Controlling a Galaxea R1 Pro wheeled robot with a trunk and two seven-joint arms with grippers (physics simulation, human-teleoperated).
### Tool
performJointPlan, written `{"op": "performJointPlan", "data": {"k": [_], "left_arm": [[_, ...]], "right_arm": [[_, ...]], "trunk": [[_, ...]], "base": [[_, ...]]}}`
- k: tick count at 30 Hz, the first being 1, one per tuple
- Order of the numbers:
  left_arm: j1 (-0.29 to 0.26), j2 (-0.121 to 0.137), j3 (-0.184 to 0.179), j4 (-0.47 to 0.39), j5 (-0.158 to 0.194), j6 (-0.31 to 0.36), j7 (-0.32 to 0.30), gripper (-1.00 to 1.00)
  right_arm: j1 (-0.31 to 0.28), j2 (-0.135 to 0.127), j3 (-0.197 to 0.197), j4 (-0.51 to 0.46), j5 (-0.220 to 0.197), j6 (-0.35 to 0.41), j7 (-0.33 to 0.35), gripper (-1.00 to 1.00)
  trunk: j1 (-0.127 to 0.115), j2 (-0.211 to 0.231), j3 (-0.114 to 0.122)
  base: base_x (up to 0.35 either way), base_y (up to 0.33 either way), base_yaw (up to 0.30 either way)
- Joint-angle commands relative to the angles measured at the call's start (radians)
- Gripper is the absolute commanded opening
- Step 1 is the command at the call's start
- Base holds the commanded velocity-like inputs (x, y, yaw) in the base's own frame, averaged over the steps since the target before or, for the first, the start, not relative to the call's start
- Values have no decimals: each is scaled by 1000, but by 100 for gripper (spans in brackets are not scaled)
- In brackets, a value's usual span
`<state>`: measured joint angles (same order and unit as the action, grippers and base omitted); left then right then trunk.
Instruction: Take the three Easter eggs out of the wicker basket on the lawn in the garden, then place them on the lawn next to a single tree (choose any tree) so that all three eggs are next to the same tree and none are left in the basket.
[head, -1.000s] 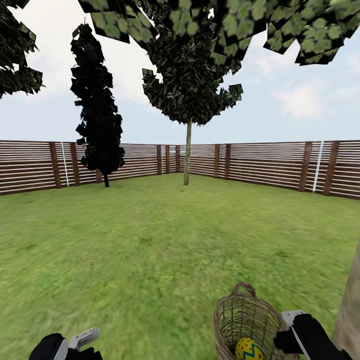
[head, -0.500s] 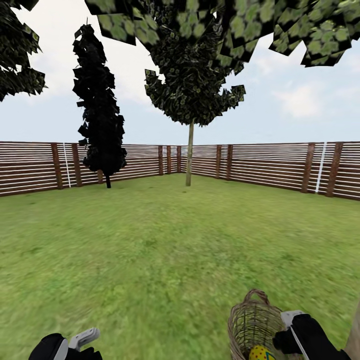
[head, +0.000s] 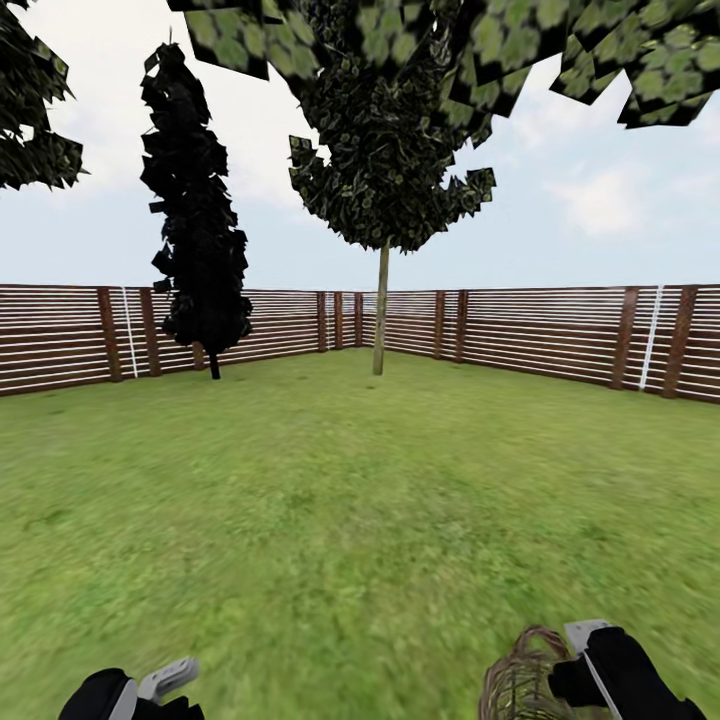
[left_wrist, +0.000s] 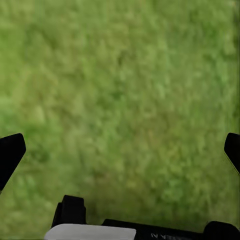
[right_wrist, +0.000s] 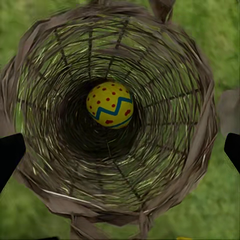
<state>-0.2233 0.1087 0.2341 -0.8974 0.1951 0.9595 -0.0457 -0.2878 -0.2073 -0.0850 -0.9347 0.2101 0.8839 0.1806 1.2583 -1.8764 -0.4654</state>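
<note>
While I look down my right wrist camera, one yellow Easter egg with red dots and a blue-green zigzag (right_wrist: 110, 105) lies at the bottom of the round brown wicker basket (right_wrist: 45, 95), centre frame. My right gripper (right_wrist: 120, 150) is spread wide over the rim. My left gripper (left_wrist: 120, 150) is spread wide over green lawn (left_wrist: 125, 90).

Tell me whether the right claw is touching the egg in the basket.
Apart. In the right wrist view the Easter egg lies deep in the wicker basket, with the right claw spread wide above the rim.
</note>
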Motion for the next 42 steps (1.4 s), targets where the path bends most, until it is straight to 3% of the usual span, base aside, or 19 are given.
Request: {"op": "performJointPlan", "data": {"k": [1, 7, 14, 22, 31, 33, 36, 42], "left_arm": [[-1, -1, 2, 3, -2, 4, -5, 100], [-1, -19, 1, 17, -3, -10, -5, 100], [-1, -20, 2, 18, -2, -15, -5, 100], [-1, -18, 5, 18, -2, -15, -6, 100], [-1, -14, 11, 17, 3, -16, -6, 100], [-1, -14, 11, 17, 4, -16, -6, 100], [-1, -12, 13, 17, 4, -16, -6, 100], [-1, -14, 12, 18, 2, -18, -6, 100]], "right_arm": [[-1, 0, -2, -2, 11, 3, 10, 100], [-1, 0, -2, -3, 11, 4, 10, 100], [-1, 3, 0, -1, 13, 3, 9, 100], [-1, 9, 2, 2, 14, 3, 8, 100], [-1, -2, -3, -1, 8, 3, 10, 100], [-1, -9, -8, 1, 9, 3, 11, 100], [-1, -61, -17, 14, 5, 3, 34, 100], [-1, -72, -15, 17, 10, 4, 46, 100]], "trunk": [[1, -1, -1], [1, -1, -1], [1, -1, -1], [31, -57, -26], [66, -120, -55], [73, -134, -61], [85, -155, -70], [108, -197, -89]], "base": [[336, 0, 0], [336, 0, 0], [149, 0, 0], [4, 0, 0], [0, 0, 0], [0, 0, 0], [0, 0, 0], [0, 0, 0]]}}
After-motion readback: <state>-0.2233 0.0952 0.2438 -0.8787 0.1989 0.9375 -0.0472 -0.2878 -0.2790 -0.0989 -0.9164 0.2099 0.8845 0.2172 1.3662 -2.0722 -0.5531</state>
